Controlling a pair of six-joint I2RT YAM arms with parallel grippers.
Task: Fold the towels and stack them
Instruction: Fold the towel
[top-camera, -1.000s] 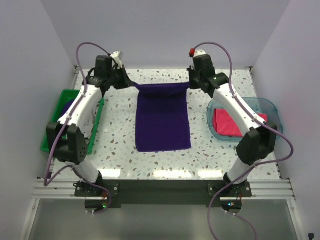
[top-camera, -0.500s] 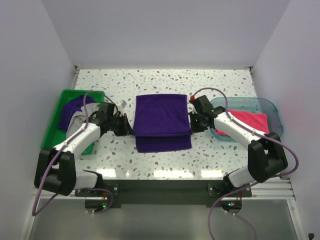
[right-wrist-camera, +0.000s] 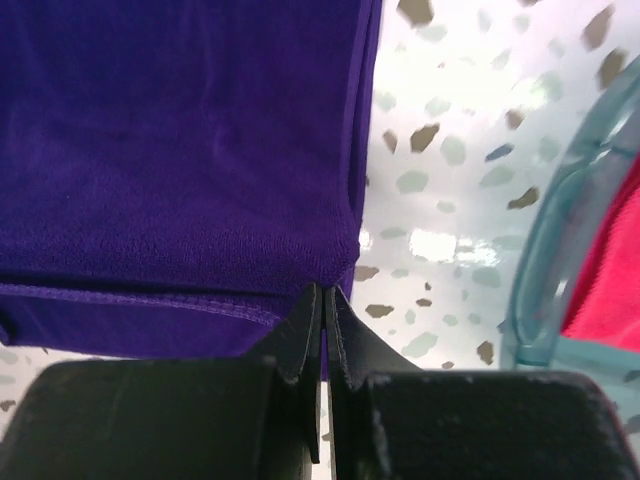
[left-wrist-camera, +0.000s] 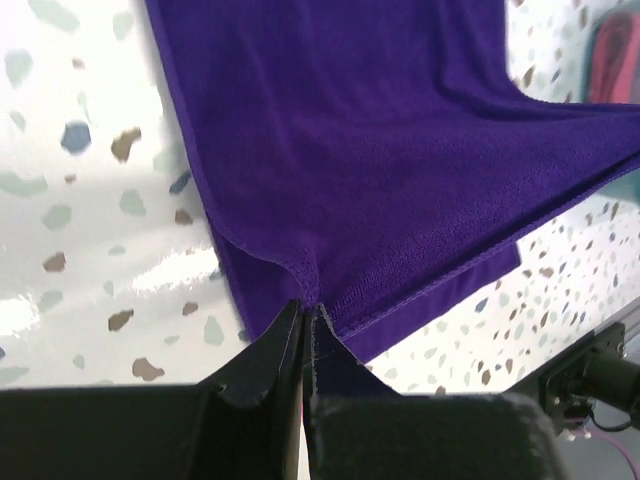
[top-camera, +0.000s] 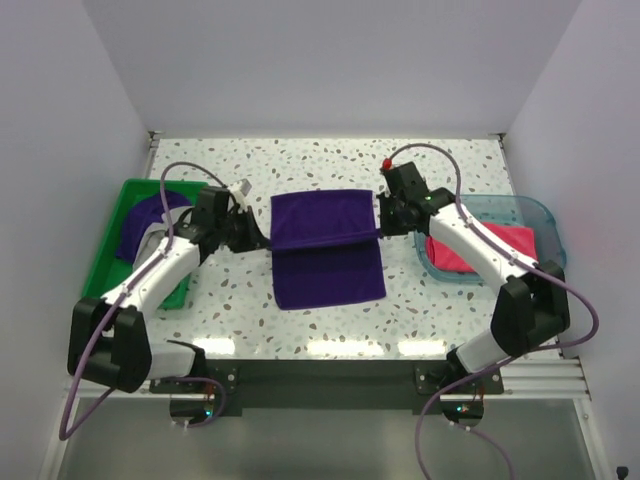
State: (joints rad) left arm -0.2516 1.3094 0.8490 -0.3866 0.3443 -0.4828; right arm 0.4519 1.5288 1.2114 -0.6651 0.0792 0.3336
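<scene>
A dark purple towel (top-camera: 326, 240) lies in the middle of the speckled table, its far part doubled over the near part. My left gripper (top-camera: 264, 240) is shut on the left corner of the upper layer (left-wrist-camera: 400, 150), its jaws pinched together on the cloth (left-wrist-camera: 305, 305). My right gripper (top-camera: 381, 224) is shut on the right corner (right-wrist-camera: 325, 290) of the same layer (right-wrist-camera: 180, 150). The held edge hangs a little above the lower layer, which reaches further toward me. A hot pink towel (top-camera: 470, 252) lies folded in the teal tray. Another dark purple towel (top-camera: 140, 222) lies in the green bin.
The green bin (top-camera: 105, 275) stands at the left, under my left arm. The translucent teal tray (top-camera: 535, 215) stands at the right, close beside my right gripper; its rim (right-wrist-camera: 545, 260) and the pink towel (right-wrist-camera: 610, 270) show in the right wrist view. Walls enclose the table (top-camera: 440, 160).
Both grippers carried the towel's far edge from the back toward me, folding it over. Since half a second ago they have drawn it back and up, uncovering more of the lower layer.
</scene>
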